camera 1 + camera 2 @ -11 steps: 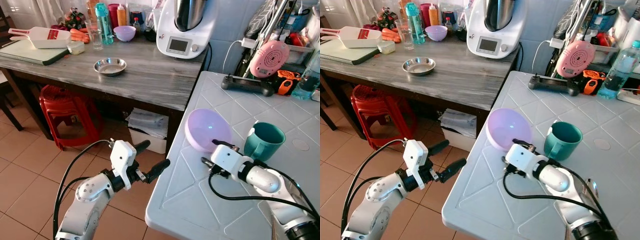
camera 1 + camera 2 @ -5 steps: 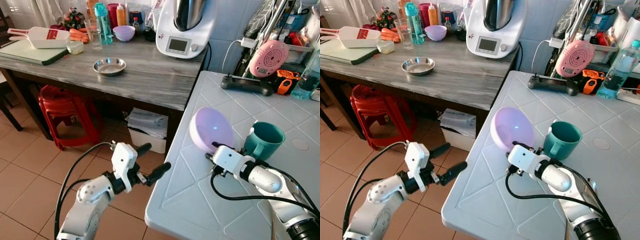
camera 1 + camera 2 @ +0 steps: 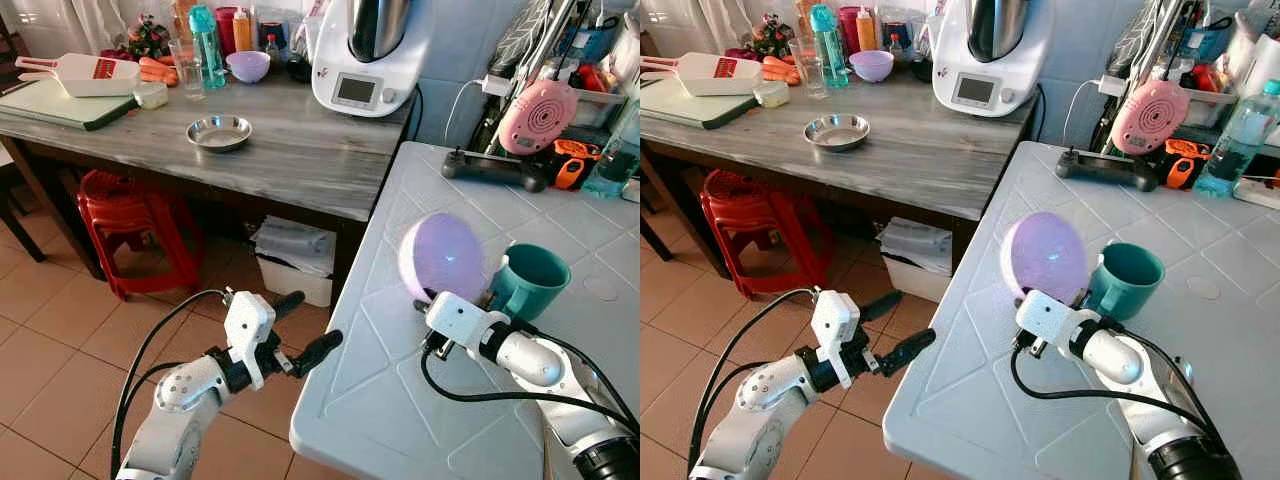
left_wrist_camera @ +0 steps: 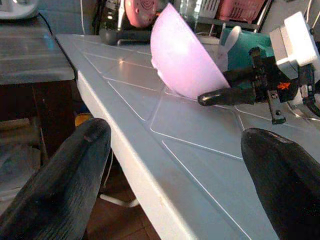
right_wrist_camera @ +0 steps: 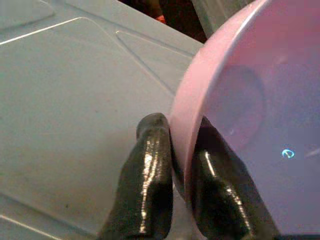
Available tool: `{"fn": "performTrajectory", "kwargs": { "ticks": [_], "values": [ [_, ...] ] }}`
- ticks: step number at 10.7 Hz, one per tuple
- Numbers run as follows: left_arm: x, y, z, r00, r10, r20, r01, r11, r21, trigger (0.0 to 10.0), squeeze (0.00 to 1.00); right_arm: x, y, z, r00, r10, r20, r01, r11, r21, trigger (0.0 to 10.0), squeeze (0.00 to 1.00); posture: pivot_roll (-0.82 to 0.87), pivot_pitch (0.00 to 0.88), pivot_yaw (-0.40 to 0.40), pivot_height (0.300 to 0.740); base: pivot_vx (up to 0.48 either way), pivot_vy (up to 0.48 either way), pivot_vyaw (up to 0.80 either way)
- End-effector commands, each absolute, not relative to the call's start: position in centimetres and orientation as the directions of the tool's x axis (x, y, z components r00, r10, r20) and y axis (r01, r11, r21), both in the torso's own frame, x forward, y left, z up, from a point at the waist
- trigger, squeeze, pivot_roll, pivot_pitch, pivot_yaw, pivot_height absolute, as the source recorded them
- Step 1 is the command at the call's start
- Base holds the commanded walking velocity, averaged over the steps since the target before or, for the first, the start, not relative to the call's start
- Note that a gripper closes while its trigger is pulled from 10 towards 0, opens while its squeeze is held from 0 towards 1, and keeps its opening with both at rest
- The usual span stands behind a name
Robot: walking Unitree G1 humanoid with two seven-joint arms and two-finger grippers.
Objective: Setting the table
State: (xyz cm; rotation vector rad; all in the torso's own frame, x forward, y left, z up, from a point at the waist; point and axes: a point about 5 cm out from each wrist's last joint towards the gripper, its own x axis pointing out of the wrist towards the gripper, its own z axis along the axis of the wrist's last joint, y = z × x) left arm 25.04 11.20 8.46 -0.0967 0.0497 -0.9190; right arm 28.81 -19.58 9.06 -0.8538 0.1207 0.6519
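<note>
A pale purple bowl (image 3: 441, 255) stands tipped almost on its edge over the white tiled table (image 3: 380, 400), its open side facing a teal mug (image 3: 528, 280). My right gripper (image 5: 182, 175) is shut on the bowl's lower rim, one finger (image 5: 150, 170) outside and one inside. In the left wrist view the bowl (image 4: 182, 60) leans over the right gripper's black finger. My left gripper (image 3: 318, 318) is open and holds nothing, hovering over the floor just off the table's left edge.
To the left runs a grey wooden counter (image 3: 300, 160) with a steel dish (image 3: 220, 131), a small purple bowl (image 3: 249, 66) and a white kitchen machine (image 3: 372, 55). Beneath it stands a red stool (image 3: 130, 215). At the table's back lie a black controller (image 3: 495, 168) and a water bottle (image 3: 612, 160).
The right gripper has tipped the purple bowl from standing open upward to almost on its edge, open toward the right, and carried it right, against the mug. The left arm barely moved.
</note>
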Motion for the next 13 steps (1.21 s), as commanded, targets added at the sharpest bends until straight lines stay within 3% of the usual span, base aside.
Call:
{"fn": "performTrajectory", "kwargs": {
  "ticks": [1, 5, 6, 7, 8, 10, 11, 13],
  "values": [
    [25.1, 11.4, 8.4, 0.603, -0.798, -0.003, 0.794, 0.600, -0.100, 10.0, 0.00, 29.0, -20.1, 9.3, 0.809, 0.473, -0.349, -0.568, 0.478, -0.670, 0.0, 0.00, 0.02, 0.000, -0.010, 0.740, 0.000, 0.000, 0.00],
    [25.2, 11.5, 8.4, 0.605, -0.796, 0.006, 0.793, 0.602, -0.099, 10.0, 0.00, 29.0, -20.0, 9.3, 0.811, 0.478, -0.338, -0.561, 0.469, -0.682, 0.0, 0.00, 0.02, 0.000, -0.010, 0.740, 0.000, 0.000, 0.00],
    [25.5, 11.8, 8.3, 0.647, -0.762, 0.005, 0.759, 0.644, -0.094, 10.0, 0.00, 29.1, -19.8, 9.7, 0.817, 0.484, -0.314, -0.544, 0.467, -0.697, 0.0, 0.00, 0.02, 0.000, -0.010, 0.740, 0.000, 0.000, 0.00],
    [26.3, 12.5, 8.1, 0.753, -0.657, -0.027, 0.654, 0.753, -0.075, 10.0, 0.00, 29.4, -19.3, 10.9, 0.835, 0.494, -0.242, -0.502, 0.504, -0.703, 0.4, 0.00, 0.02, 0.000, -0.010, 0.740, 0.000, 0.000, 0.00],
    [27.5, 13.1, 8.0, 0.827, -0.559, -0.067, 0.553, 0.829, -0.084, 10.0, 0.00, 29.8, -18.9, 12.1, 0.870, 0.468, -0.153, -0.439, 0.595, -0.674, 10.0, 0.00, 0.02, 0.000, -0.010, 0.740, 0.000, 0.000, 0.00],
    [28.5, 13.5, 9.1, 0.887, -0.462, -0.008, 0.460, 0.885, -0.067, 10.0, 0.00, 29.9, -18.4, 13.9, 0.918, 0.397, -0.001, -0.320, 0.738, -0.594, 10.0, 0.00, 0.03, 0.000, -0.008, 0.740, 0.000, 0.000, 0.00],
    [28.8, 13.6, 9.4, 0.912, -0.410, 0.007, 0.410, 0.909, -0.083, 10.0, 0.00, 29.9, -18.1, 15.0, 0.944, 0.319, 0.087, -0.241, 0.845, -0.478, 10.0, 0.00, 0.03, 0.000, -0.005, 0.740, 0.000, 0.000, 0.00],
    [29.5, 13.7, 9.9, 0.933, -0.358, 0.025, 0.359, 0.930, -0.085, 10.0, 0.00, 29.3, -17.0, 16.2, 0.951, 0.255, 0.173, -0.173, 0.907, -0.384, 10.0, 0.00, 0.02, 0.000, -0.001, 0.740, 0.000, 0.000, 0.00]
  ]
}}
